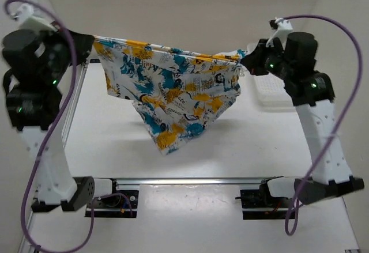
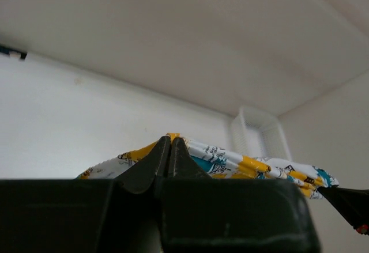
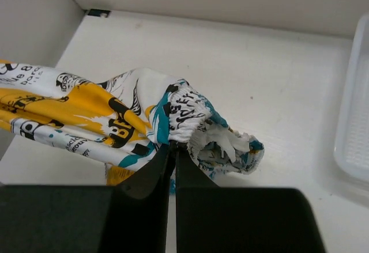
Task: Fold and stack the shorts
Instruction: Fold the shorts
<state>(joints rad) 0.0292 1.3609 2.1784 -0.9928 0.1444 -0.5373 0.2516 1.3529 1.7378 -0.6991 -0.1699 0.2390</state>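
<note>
White worktop (image 1: 115, 149) and plain pale walls fill the scene. Your left fingers (image 2: 158, 161) are pressed together on one end of the waistband of the shorts (image 2: 242, 163), with a yellow-printed edge pinched at their tips. Your right fingers (image 3: 153, 175) are closed in the same way on the other end, gripping a bunched, gathered knot of elastic.

Both arms are raised and set well apart. That pulls the waistband into a nearly straight line between them and lets the printed cloth hang open below it. This looks like a way to spread the garment before it is laid flat for the first fold.

Only the overhead view gives you the whole span. The shorts hang in the air between the arms and taper to a low point over the middle of the worktop. You cannot tell whether that point touches the surface. That view shows both pinches at the fingertips.

The wrist views show you the grips from closer up:
- The left one looks along the stretched waistband towards a white mesh basket (image 2: 259, 132) at the far side
- The right one shows how crumpled its corner is, with the basket rim just beside it
</note>
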